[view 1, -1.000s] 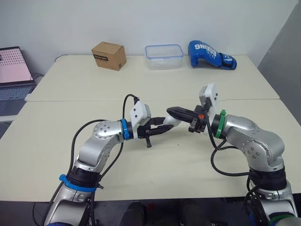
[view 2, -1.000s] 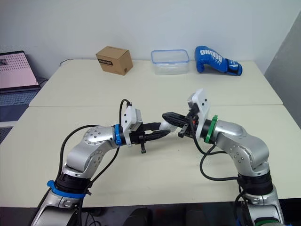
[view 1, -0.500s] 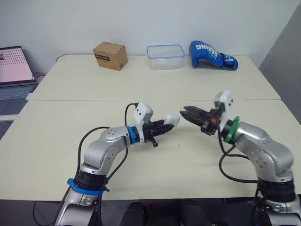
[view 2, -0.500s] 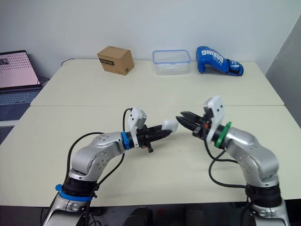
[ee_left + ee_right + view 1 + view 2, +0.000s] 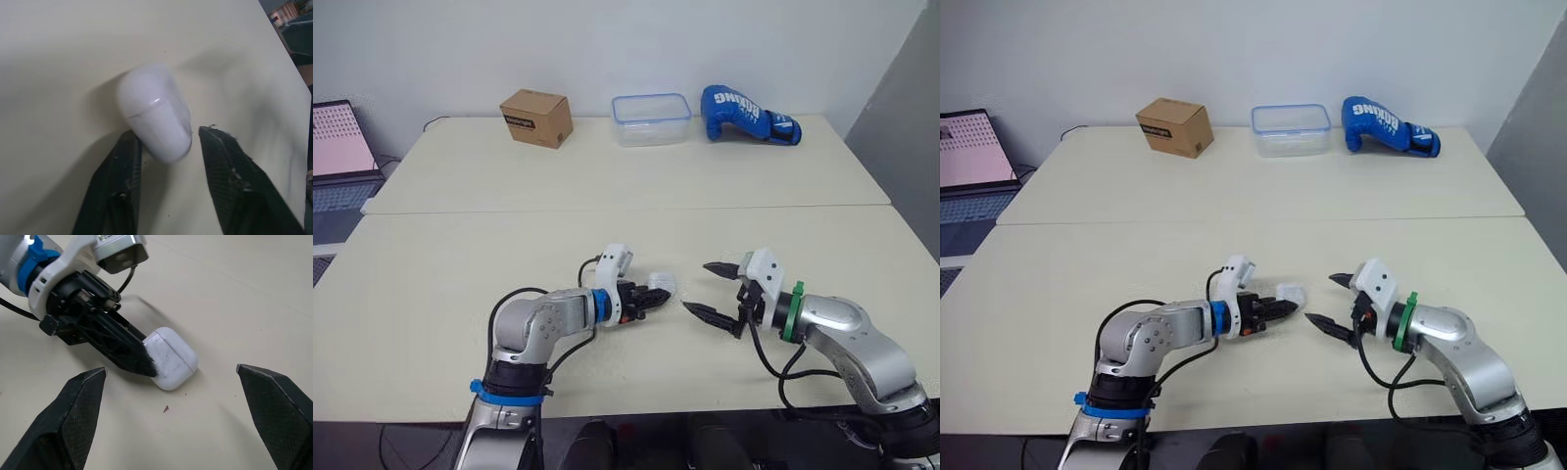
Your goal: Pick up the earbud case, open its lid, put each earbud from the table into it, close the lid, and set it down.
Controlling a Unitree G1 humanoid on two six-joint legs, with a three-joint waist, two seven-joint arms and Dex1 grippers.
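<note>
White earbud case (image 5: 155, 117) rests between left fingers (image 5: 117, 181).

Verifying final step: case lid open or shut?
Shut. The case lies on the table, and its lid seam is a thin closed line with no gap, seen in both wrist views.

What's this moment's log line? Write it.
earbud case: on table, lid shut | left end effector: open around it | right end effector: open, clear
</note>
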